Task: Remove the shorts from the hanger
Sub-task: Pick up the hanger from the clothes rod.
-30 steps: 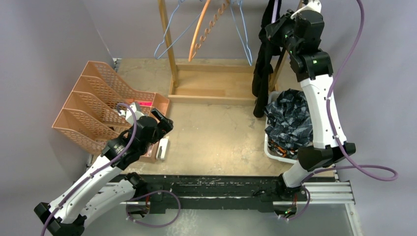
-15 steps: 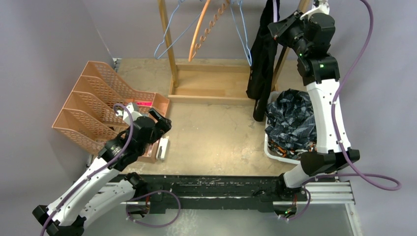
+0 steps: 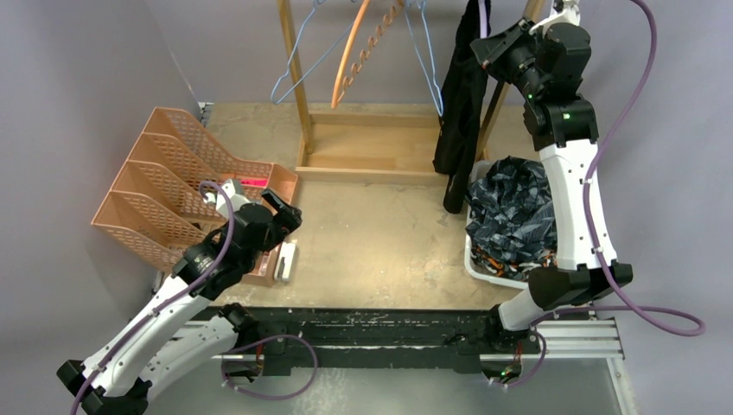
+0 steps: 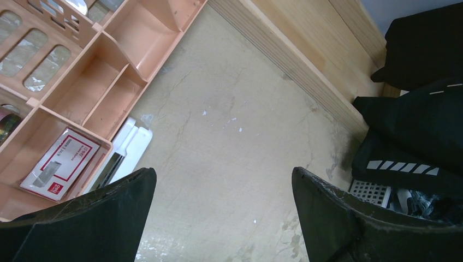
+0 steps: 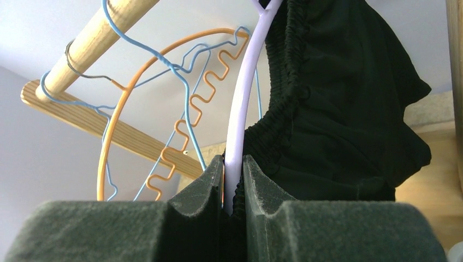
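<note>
Left pincer (image 3: 283, 210) gapes wide, low; right pincer (image 3: 491, 45), raised high, is clamped.

black shorts (image 3: 461, 99): draped on lilac hanger (image 5: 239, 109); camouflage shorts (image 3: 510, 212): heaped, right

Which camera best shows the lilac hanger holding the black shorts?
Right wrist: the pale lilac plastic hanger runs up from between the fingers of the right end effector, with the black fabric shorts gathered on it. Top external shows only a sliver; left wrist none.
</note>
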`<control>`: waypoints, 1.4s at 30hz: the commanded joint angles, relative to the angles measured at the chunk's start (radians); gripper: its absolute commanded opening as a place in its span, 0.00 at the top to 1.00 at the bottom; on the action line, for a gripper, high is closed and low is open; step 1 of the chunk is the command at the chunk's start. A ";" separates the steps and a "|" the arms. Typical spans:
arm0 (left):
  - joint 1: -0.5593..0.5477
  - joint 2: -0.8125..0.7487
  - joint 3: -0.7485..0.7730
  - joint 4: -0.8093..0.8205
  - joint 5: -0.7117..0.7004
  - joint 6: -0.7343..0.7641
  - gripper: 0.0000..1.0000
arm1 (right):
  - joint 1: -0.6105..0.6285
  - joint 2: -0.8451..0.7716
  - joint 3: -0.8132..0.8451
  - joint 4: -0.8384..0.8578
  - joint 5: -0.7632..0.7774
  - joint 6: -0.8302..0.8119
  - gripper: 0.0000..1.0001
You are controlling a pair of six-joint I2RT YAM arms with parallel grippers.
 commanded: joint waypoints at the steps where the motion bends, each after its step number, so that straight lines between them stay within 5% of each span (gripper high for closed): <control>1: 0.005 -0.002 0.021 0.021 -0.003 0.013 0.05 | -0.003 -0.047 0.026 0.172 -0.029 0.037 1.00; 25: 0.005 0.014 0.021 0.025 -0.005 0.012 0.05 | -0.003 -0.156 -0.058 0.236 -0.015 0.142 1.00; 42: 0.006 0.016 0.009 0.038 0.012 0.003 0.05 | -0.003 -0.458 -0.513 0.254 -0.025 0.170 1.00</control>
